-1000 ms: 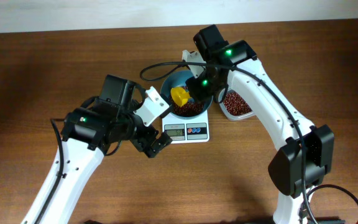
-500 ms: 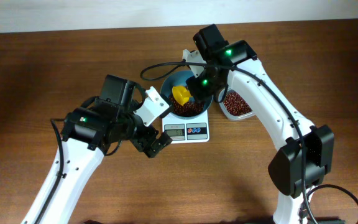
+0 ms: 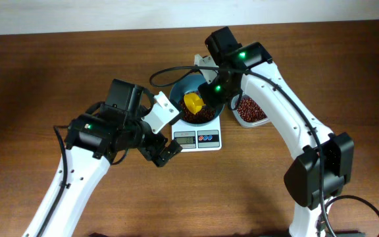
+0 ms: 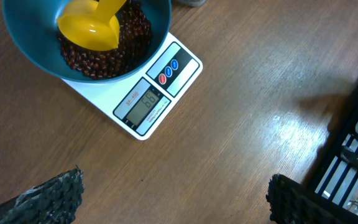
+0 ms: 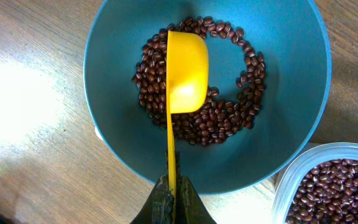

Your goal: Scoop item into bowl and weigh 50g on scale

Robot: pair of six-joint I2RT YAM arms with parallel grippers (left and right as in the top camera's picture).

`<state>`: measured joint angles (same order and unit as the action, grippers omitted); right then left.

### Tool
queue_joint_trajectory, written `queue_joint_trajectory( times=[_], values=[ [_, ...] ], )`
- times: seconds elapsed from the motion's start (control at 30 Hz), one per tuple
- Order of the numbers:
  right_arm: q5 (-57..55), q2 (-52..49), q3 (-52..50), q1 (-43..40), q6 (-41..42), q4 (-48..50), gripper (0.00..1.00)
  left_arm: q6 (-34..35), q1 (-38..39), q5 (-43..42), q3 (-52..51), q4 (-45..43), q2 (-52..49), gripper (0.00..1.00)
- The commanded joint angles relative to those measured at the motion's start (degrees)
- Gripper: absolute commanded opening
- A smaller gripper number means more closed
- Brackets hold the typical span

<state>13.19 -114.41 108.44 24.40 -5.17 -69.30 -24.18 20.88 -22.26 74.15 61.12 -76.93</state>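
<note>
table (image 4: 260, 93) holds scale (image 4: 148, 106) half hidden under bowl (image 5: 291, 74), right tool (image 5: 173, 186) gripping scoop (image 5: 185, 68).

The scale (image 4: 190, 62) carried the only marking that could be read: in the left wrist view its grey display (image 4: 146, 102) showed digits that looked like 66. A short line of red print (image 4: 133, 98) beside the display was too small to read. The red button (image 4: 165, 78) and the two blue buttons (image 4: 174, 64) each bore a white mark, too blurred to make out. From overhead the digits were illegible.
</note>
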Motion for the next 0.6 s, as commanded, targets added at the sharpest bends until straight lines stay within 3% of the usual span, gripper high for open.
queue_joint_trajectory(
  times=[0.0,0.23,0.4,0.57],
  values=[
    [0.0,-0.7,1.1,-0.2,-0.3,1.0,0.04,0.6,0.1,-0.7,0.8,0.1,0.1,0.99],
    [4.9,-0.6,7.8,-5.0,-2.1,-1.3,0.04,0.5,0.1,-0.7,0.8,0.1,0.1,0.99],
    [8.0,-0.6,8.7,-8.6,-15.1,-11.4,0.04,0.5,0.1,-0.7,0.8,0.1,0.1,0.99],
    [7.4,-0.6,8.7,-9.2,-20.1,-12.8,0.04,0.5,0.1,-0.7,0.8,0.1,0.1,0.99]
  ],
)
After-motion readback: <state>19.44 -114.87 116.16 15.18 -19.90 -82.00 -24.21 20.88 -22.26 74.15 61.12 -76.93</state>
